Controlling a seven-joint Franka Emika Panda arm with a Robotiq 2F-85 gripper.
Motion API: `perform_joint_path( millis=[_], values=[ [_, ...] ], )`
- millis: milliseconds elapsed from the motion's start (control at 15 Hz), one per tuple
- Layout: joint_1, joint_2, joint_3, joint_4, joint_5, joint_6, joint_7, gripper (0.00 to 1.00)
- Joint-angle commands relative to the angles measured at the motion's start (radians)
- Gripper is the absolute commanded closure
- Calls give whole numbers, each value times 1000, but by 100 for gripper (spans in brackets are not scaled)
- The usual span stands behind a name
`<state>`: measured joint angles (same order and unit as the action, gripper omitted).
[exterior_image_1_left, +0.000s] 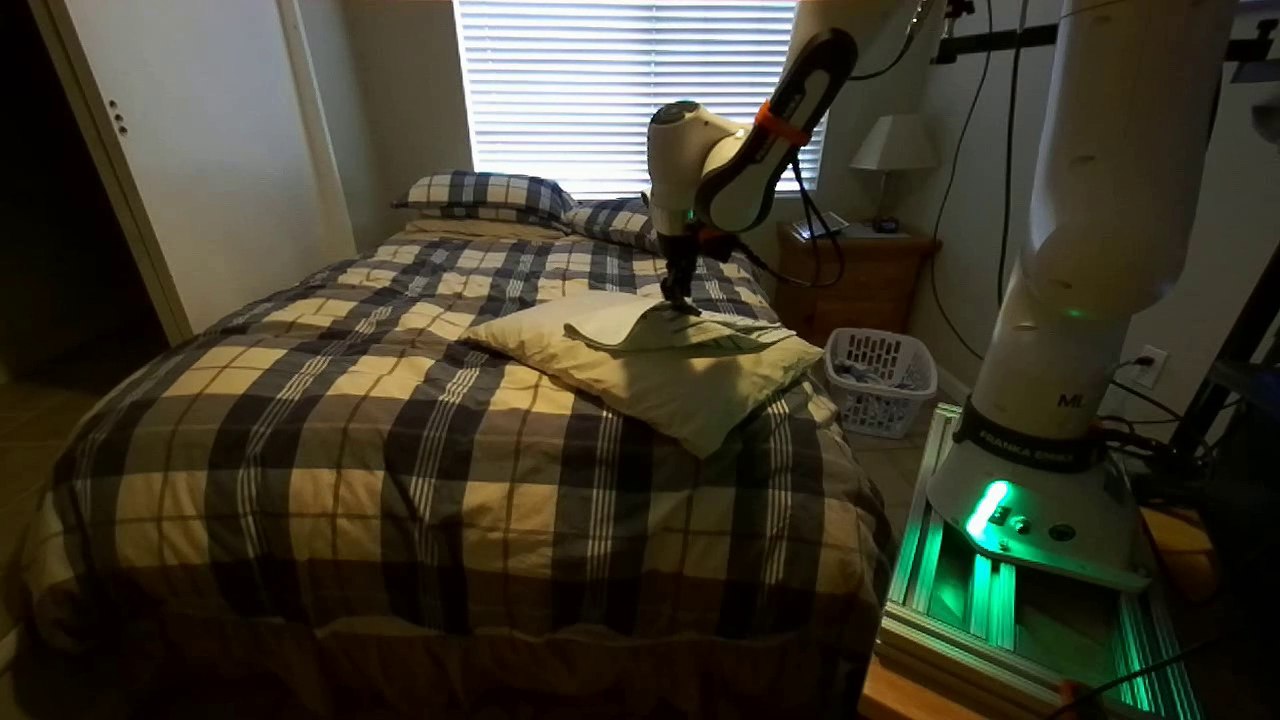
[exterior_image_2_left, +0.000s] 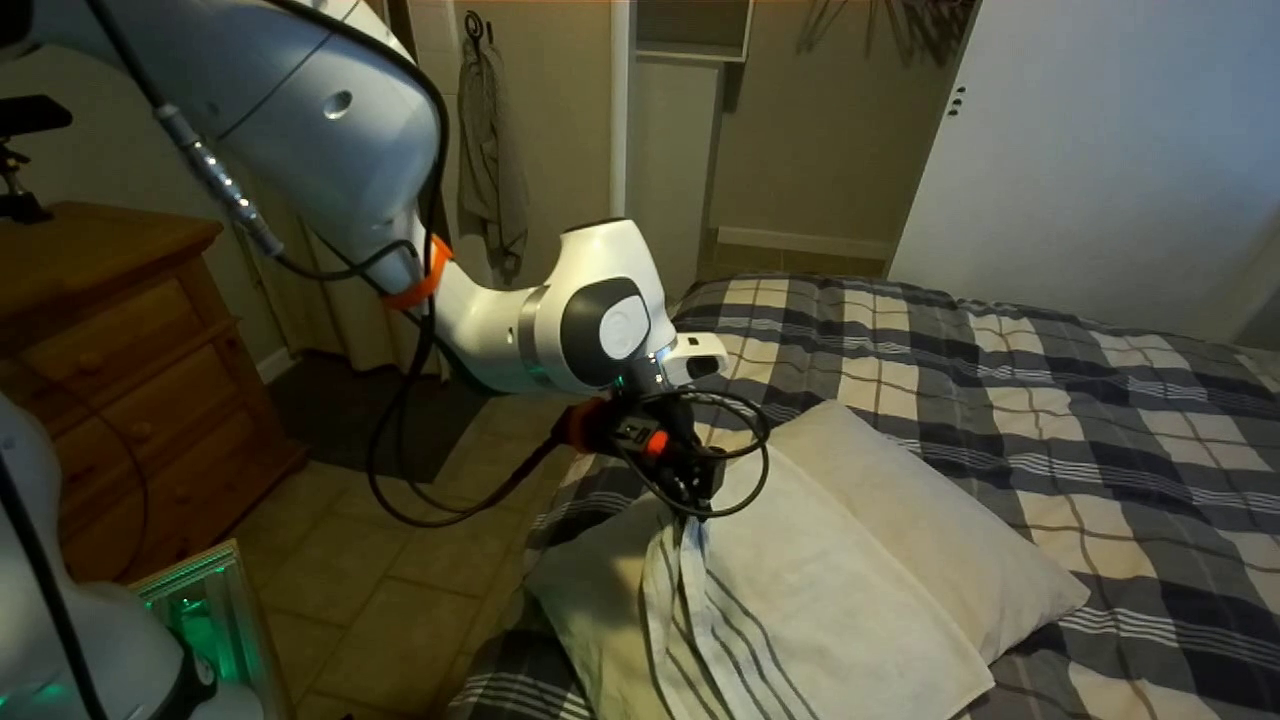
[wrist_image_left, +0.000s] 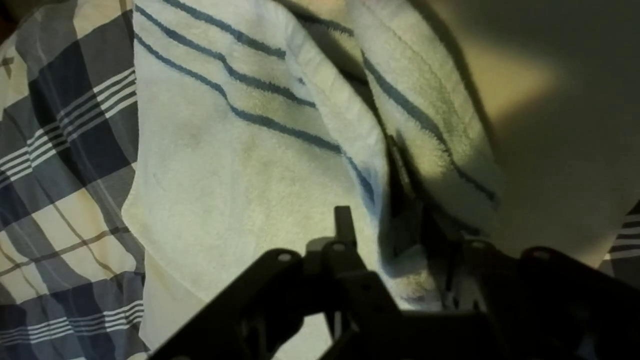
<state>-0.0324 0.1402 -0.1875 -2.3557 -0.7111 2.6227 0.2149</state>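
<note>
A towel (exterior_image_2_left: 830, 590) lies on a cream pillow (exterior_image_2_left: 945, 525), itself set askew on the plaid-covered bed (exterior_image_1_left: 330, 450), toward the edge beside the robot's base (exterior_image_1_left: 1040, 510). The towel is off-white and fuzzy, with dark blue-grey stripes near one end and a fold standing up there. In an exterior view its visible length runs crosswise, a plain corner pointing to the bed's far side edge and the striped end to the base-side edge; folds hide its true long axis. The tool (wrist_image_left: 392, 225) is down at that fold, its fingers spread, with raised cloth in the gap. Cable loops (exterior_image_2_left: 766, 465) hang around the tool, and the arm (exterior_image_2_left: 500, 330) reaches in over the bed. Beyond the base-side edge stand a white basket (exterior_image_1_left: 880, 420) holding cloth and, nearer the head, a wooden nightstand (exterior_image_1_left: 870, 280) bearing a lamp (exterior_image_1_left: 893, 145). Plaid cushions (exterior_image_1_left: 490, 195) lie at the bed's head edge, below a bright window (exterior_image_1_left: 560, 90).
</note>
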Motion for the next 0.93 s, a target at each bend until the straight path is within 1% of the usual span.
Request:
perform_joint_path(
  millis=[0,133,200,267,333,400,533,600,667,733,800,867],
  values=[
    [-14,-7,13,-1,3,-4,4,85],
    [-14,-5,12,1,0,-6,5,97],
    [-14,-5,14,1,5,-10,1,99],
    [-14,-4,14,1,6,-9,0,65],
    [-15,-4,14,1,7,-7,-1,68],
    [-15,-4,13,2,6,-8,-1,67],
    [-15,-6,13,2,6,-9,-2,54],
    [-15,-6,13,2,7,-8,-2,83],
    [-15,-7,13,3,2,-8,1,79],
    [-15,-8,12,4,1,-9,1,69],
    [-15,-8,12,5,0,-9,1,45],
    [-16,-8,11,5,0,-9,1,45]
  ],
)
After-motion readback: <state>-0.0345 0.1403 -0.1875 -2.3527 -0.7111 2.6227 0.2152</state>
